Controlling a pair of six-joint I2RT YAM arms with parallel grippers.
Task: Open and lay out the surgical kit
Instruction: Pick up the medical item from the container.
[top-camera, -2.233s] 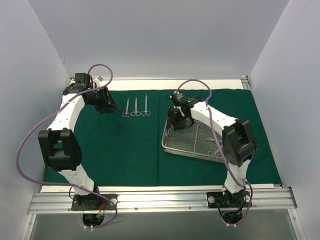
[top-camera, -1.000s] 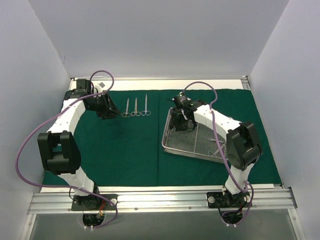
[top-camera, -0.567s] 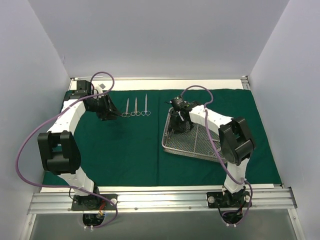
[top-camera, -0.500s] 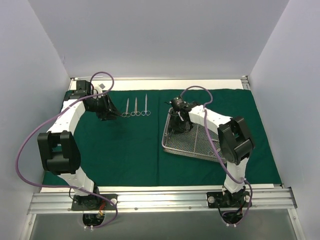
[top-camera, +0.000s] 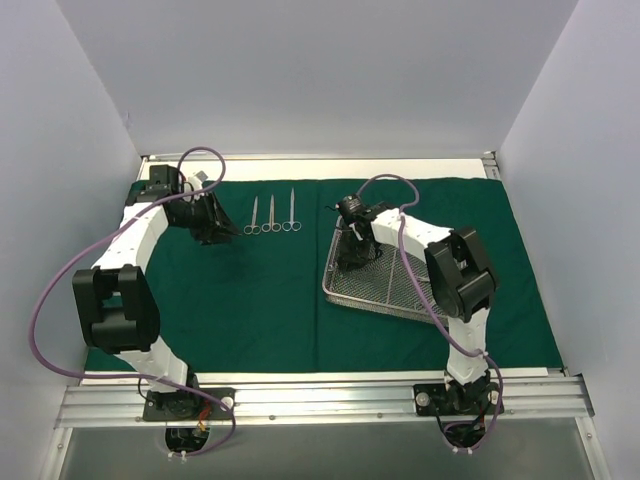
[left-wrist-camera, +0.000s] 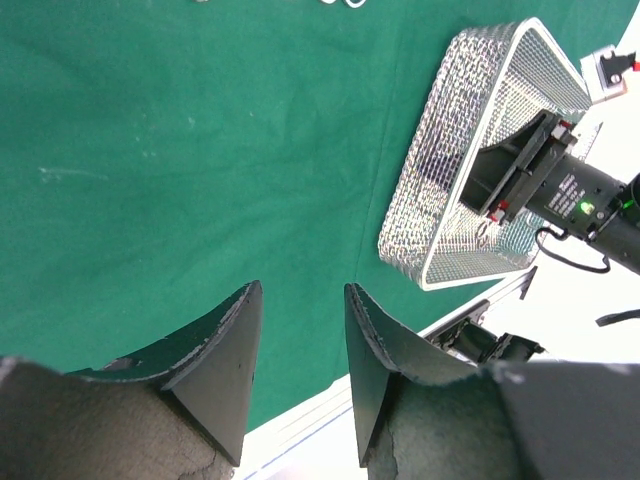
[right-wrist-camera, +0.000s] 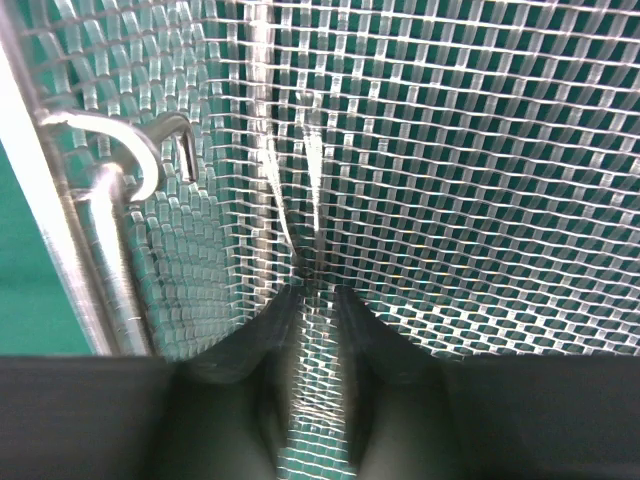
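Tray (top-camera: 395, 290) right of instruments (top-camera: 272, 215), on drape (top-camera: 250, 300)

Dark green cloth drape (left-wrist-camera: 180, 150), matt and faintly creased, bright polished steel wire-mesh tray (left-wrist-camera: 432, 185), three shiny steel scissor-like instruments (top-camera: 272, 215), left fingers (left-wrist-camera: 215, 368) matt black, grainy and rough, smooth white left arm casing (top-camera: 135, 235).

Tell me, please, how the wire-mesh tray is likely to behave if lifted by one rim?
The wire-mesh tray probably stays stiff, given its thick rod rim. Open mesh suggests it is light for its size. Pushed, it may drag and wrinkle the green drape under it.
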